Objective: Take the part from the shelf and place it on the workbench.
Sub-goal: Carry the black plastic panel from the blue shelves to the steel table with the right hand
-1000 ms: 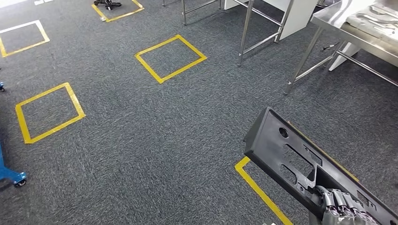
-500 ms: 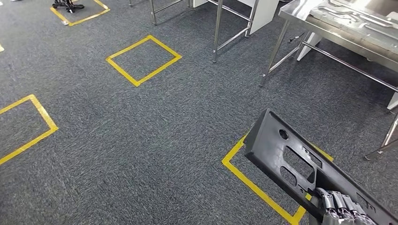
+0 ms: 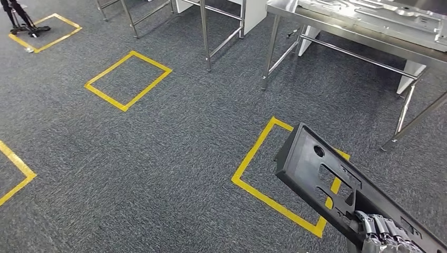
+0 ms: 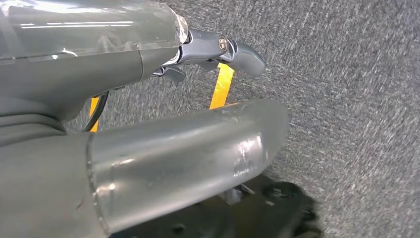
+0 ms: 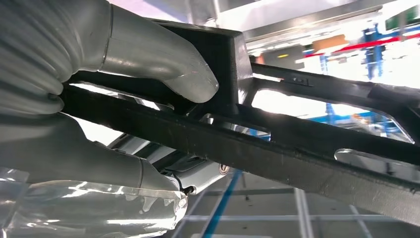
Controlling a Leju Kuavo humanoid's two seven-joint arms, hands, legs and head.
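Note:
A long black plastic part [image 3: 321, 174] with slots and a round hole juts up from the lower right of the head view, tilted over the carpet. My right hand [image 3: 385, 234] grips it near its lower end. In the right wrist view the thumb and fingers of that hand [image 5: 99, 64] clamp a rib of the part [image 5: 297, 144]. The steel workbench [image 3: 337, 26] stands at the upper right and carries flat metal pieces. My left hand [image 4: 173, 144] hangs over the carpet, fingers apart and holding nothing.
A yellow tape square [image 3: 253, 150] lies on the grey carpet just before the workbench, partly under the part. Another tape square [image 3: 105, 96] lies further left. Steel legs of a second table [image 3: 205, 37] stand at the top centre, and a black stand [image 3: 18, 18] at the top left.
The camera has swung right: floor squares slid left and the workbench came further into view. The part and my right hand keep their place in the picture.

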